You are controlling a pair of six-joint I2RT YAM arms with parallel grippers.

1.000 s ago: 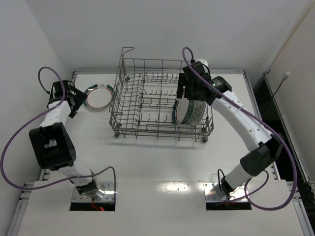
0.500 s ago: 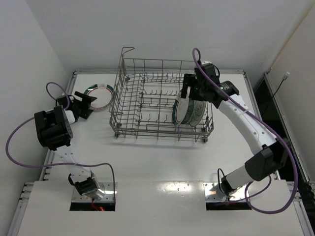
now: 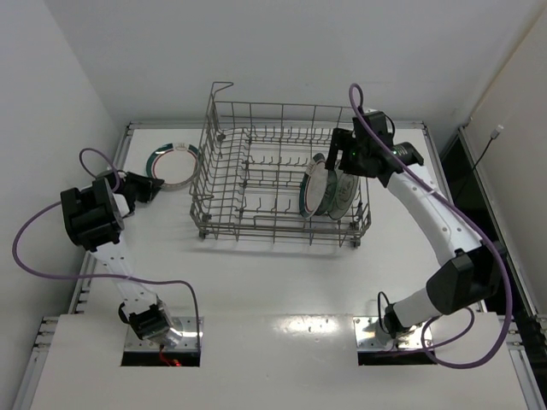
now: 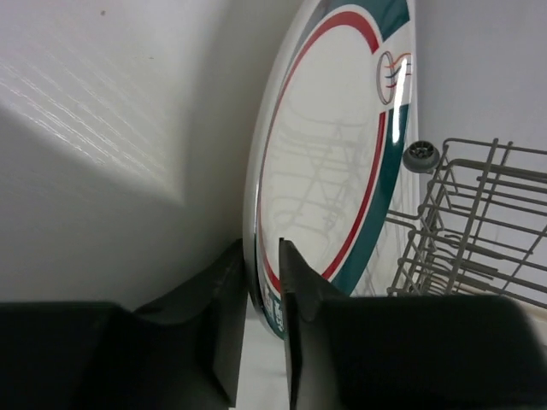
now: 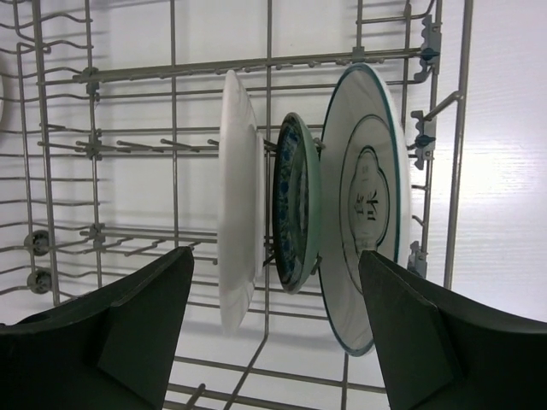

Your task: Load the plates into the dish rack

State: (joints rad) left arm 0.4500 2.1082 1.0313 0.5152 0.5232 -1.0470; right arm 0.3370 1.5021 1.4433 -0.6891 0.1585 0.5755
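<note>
A white plate with green-and-red rim rings (image 3: 173, 164) lies on the table just left of the dish rack (image 3: 256, 224). My left gripper (image 3: 147, 185) is at its near-left edge. In the left wrist view the left gripper (image 4: 262, 256) is shut on that plate (image 4: 329, 145), one finger on each face of the rim. Three plates stand upright in the rack's right end: a white one (image 5: 238, 213) with a green-and-red rim, a smaller teal patterned one (image 5: 295, 205) and a green-rimmed one (image 5: 367, 205). My right gripper (image 3: 346, 154) hovers above them, open and holding nothing (image 5: 273, 333).
The wire rack (image 4: 479, 231) has tall grid sides and rows of upright prongs (image 5: 154, 145); its left and middle rows hold nothing. White walls close off the table at the left and back. Purple cables loop off both arms.
My left arm dropped low to the table and its jaws closed on the plate's rim. My right gripper drew back to the right from the racked plates, staying open.
</note>
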